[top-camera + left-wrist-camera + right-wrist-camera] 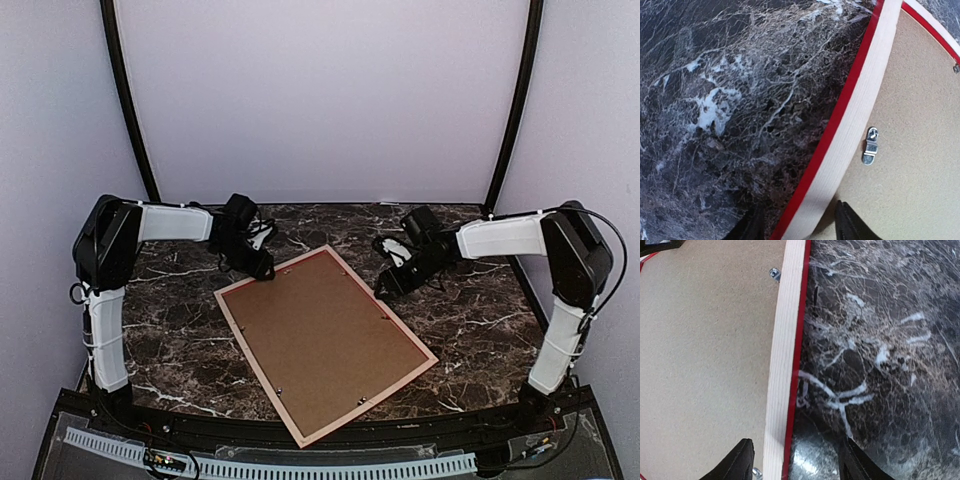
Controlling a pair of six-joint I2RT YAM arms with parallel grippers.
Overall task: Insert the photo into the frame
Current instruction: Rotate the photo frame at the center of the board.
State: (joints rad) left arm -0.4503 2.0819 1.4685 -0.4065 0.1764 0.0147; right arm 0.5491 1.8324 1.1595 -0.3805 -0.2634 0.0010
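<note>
I have two tools and each one has two fingers.

There is one frame (261,368). It lies flat on the dark stone surface (470,320), in the middle, turned at a slant. Its back side is up, so I see the pale wood rim and a thin line of red at the outer edge. One brown board (325,335) fills the back of the frame.

My left tool (258,265) is at the middle of the far left side of the frame. In my left wrist view the left tool (799,210) is about half open and holds nothing. The two dark fingers (844,225) stand well apart, and the frame rim (850,135) shows in the gap between them. I count two small silver clips here: one clip (870,146) on the board (920,165) just beside the rim, and one more (956,67) at the right edge of the view.

My right tool (390,285) is near the far right side of the frame. In my right wrist view the right tool (796,441) is also about half open and holds nothing. Its two fingers (742,462) are far apart, with the rim (785,365) showing between them. One finger is over the board (705,355) and the other is over the surface (880,340). I count two clips here too: one (774,274) near the top and one (757,472) at the bottom.

From above I can make out two tiny clips (278,390) near the frame's near end. I cannot tell if my fingers touch the frame.
</note>
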